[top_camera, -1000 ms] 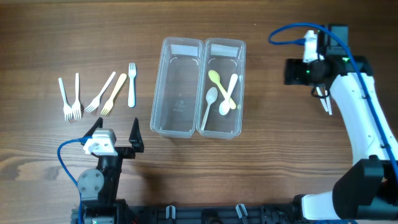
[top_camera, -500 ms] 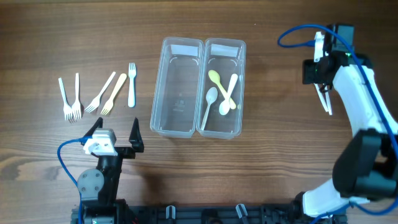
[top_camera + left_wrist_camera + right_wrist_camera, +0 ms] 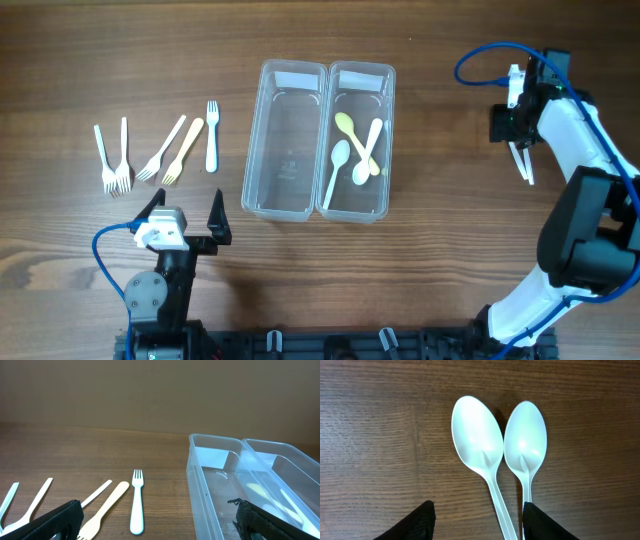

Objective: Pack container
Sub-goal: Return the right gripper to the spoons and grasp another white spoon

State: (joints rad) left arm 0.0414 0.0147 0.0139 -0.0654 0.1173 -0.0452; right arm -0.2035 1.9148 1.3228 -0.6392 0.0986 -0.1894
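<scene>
My right tool [image 3: 479, 522] hangs wide over two spoons [image 3: 475, 435] lying close side by side, so I'd centre on one handle alone and close squarely, or I'll drag its neighbour. The table [image 3: 370, 435] is flat bare wood. The bin [image 3: 362, 78] sits mid-table, and my left tool [image 3: 185, 210] stands wide near the forks [image 3: 165, 150].

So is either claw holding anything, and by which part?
Nothing is held. The right gripper hangs open above two white spoons on the table; the left gripper is open and empty too.

White arms [image 3: 575, 150] (blue cables [image 3: 478, 52]), black tools [image 3: 186, 202]
</scene>
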